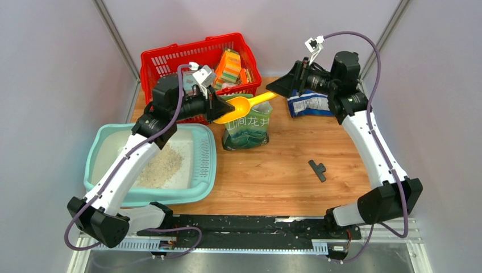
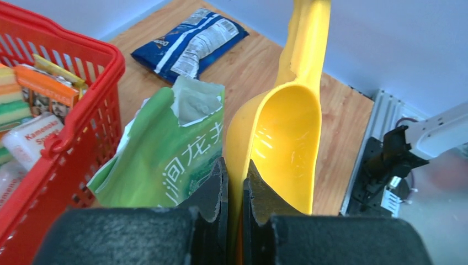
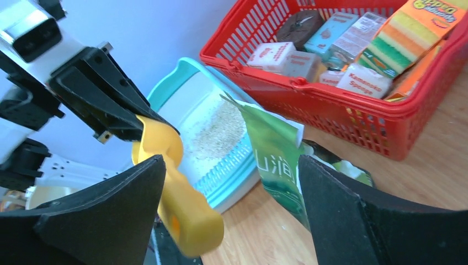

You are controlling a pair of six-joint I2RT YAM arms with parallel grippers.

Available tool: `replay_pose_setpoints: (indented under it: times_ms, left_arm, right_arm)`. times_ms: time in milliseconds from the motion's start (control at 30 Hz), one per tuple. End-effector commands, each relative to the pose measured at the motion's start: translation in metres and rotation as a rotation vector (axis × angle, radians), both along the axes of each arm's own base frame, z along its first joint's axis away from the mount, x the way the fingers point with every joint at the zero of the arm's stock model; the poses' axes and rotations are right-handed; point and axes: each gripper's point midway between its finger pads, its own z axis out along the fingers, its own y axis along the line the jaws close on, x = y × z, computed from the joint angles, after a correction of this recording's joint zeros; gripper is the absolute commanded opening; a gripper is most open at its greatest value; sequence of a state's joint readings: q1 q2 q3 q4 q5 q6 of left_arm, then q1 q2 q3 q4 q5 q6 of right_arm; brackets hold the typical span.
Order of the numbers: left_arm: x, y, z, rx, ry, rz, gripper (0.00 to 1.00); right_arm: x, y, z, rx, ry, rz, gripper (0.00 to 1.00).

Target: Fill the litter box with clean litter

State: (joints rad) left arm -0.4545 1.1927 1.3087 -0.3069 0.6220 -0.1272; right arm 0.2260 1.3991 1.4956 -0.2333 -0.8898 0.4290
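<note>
Clamped only on the thin rim of the empty yellow plastic scoop (image 2: 287, 143), the left gripper (image 2: 234, 171) may let it twist once loaded, while the right gripper (image 3: 230, 163) gapes empty, away from the pale teal plastic litter box (image 1: 207, 165) at the table's left, thinly heaped with beige clean litter (image 1: 162, 165).

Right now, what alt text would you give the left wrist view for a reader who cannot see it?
The left tool is shut on the rim of an empty yellow plastic scoop, its handle pointing away. Left of it stands a torn-open green printed bag, then a red mesh basket; a blue snack packet lies on the wooden table beyond.
</note>
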Motion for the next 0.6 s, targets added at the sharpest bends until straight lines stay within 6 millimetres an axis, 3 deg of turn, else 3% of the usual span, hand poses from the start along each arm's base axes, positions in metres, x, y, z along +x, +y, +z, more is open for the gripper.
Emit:
replay_pose_setpoints:
  times_ms: [0, 300, 400, 500, 533, 567]
  left_arm:
    - [-0.004, -0.009, 0.020, -0.107, 0.005, -0.054, 0.00]
    - [0.016, 0.001, 0.015, -0.150, 0.036, 0.036, 0.00]
    - [0.018, -0.002, 0.014, -0.157, 0.039, 0.023, 0.00]
    - [0.020, -0.004, 0.010, -0.152, 0.045, 0.016, 0.00]
    - [0.023, -0.003, 0.008, -0.146, 0.045, 0.026, 0.01]
    - [0.024, -0.003, 0.005, -0.137, 0.050, 0.029, 0.07]
  right_arm:
    - [-0.010, 0.020, 0.030, 0.082, 0.000, 0.104, 0.90]
    - [-0.023, 0.033, 0.022, 0.091, 0.064, 0.160, 0.80]
    - [-0.024, 0.032, 0.022, 0.088, 0.054, 0.159, 0.68]
    - [-0.024, 0.033, 0.021, 0.082, 0.034, 0.172, 0.44]
    - [-0.023, 0.033, 0.021, 0.079, 0.024, 0.172, 0.27]
    - [-0.022, 0.033, 0.022, 0.076, 0.009, 0.165, 0.19]
